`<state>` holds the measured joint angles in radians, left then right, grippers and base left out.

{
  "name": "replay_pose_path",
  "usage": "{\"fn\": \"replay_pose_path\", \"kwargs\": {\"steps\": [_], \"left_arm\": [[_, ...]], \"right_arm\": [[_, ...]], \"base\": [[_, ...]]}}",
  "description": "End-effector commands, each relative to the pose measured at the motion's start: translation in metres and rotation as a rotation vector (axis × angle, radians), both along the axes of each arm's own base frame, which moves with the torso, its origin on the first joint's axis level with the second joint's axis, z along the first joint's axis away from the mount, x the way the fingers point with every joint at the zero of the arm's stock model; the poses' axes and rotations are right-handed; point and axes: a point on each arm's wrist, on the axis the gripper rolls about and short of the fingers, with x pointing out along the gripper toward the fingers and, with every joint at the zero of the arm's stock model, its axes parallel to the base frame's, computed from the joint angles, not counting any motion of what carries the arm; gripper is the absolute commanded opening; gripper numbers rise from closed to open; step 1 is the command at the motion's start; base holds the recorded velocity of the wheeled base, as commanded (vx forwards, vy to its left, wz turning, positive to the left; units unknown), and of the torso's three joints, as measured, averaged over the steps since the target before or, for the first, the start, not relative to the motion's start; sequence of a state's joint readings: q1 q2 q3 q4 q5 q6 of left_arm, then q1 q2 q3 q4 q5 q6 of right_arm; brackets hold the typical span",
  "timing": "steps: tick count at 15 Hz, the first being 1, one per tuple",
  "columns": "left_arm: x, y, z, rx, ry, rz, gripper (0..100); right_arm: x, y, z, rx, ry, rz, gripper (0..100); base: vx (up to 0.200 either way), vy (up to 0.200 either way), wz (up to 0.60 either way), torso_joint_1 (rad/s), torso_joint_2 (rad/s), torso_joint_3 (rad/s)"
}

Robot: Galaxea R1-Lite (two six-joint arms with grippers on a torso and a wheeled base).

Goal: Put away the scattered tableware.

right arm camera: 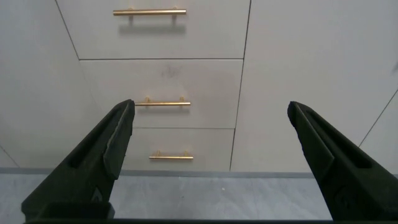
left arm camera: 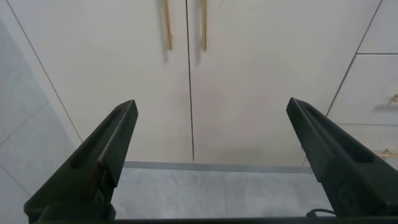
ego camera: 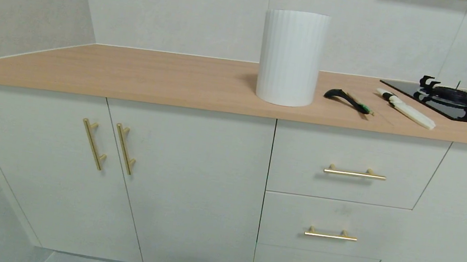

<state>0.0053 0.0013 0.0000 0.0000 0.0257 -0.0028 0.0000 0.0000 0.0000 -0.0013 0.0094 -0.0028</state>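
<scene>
Head view: a wooden desk [ego camera: 132, 73] is seen running along a tiled wall, and a white ribbed holder [ego camera: 290, 59] is stood upright on it, toward the front edge. Two pieces of tableware are laid flat on the desk on the holder's right. A black utensil [ego camera: 347, 100] with a green-tipped handle is placed near the holder, without touching it. A white utensil [ego camera: 405, 109] with a dark band is placed between the black one and the hob [ego camera: 461, 103]; its kind cannot be told. No contact between the two pieces is seen. Below the desk, two doors [ego camera: 117, 178] with gold handles are seen on the left and three drawers [ego camera: 347, 165] on the right. In the left wrist view, the left tool [left arm camera: 211, 107] is held low in front of the doors [left arm camera: 249, 81], above the floor [left arm camera: 211, 186], with its fingers [left arm camera: 106, 149] spread wide and nothing between them. In the right wrist view, the right tool [right arm camera: 211, 107] is held before the drawers [right arm camera: 161, 87], fingers [right arm camera: 102, 149] likewise spread apart and nothing gripped.
</scene>
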Motion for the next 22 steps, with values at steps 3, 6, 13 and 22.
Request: {"fn": "replay_pose_path", "kwargs": {"steps": [3,6,13,22], "left_arm": [[0.000,0.000,0.000,0.000,0.000,0.001,100],[0.000,0.000,0.000,0.000,0.000,0.001,100],[0.000,0.000,0.000,0.000,0.000,0.001,100],[0.000,0.000,0.000,0.000,0.000,0.001,100]], "right_arm": [[0.000,0.000,0.000,-0.002,0.000,0.000,100],[0.000,0.000,0.000,-0.029,-0.001,0.001,100],[-0.009,0.000,0.049,0.084,-0.101,0.073,100],[0.142,0.025,0.090,0.113,0.608,0.392,100]], "base": [[0.000,0.000,0.00,0.000,0.00,0.000],[0.000,0.000,0.00,0.000,0.00,0.000],[0.000,0.000,0.00,0.000,0.00,0.000],[0.000,0.000,0.00,0.000,0.00,0.000]]}}
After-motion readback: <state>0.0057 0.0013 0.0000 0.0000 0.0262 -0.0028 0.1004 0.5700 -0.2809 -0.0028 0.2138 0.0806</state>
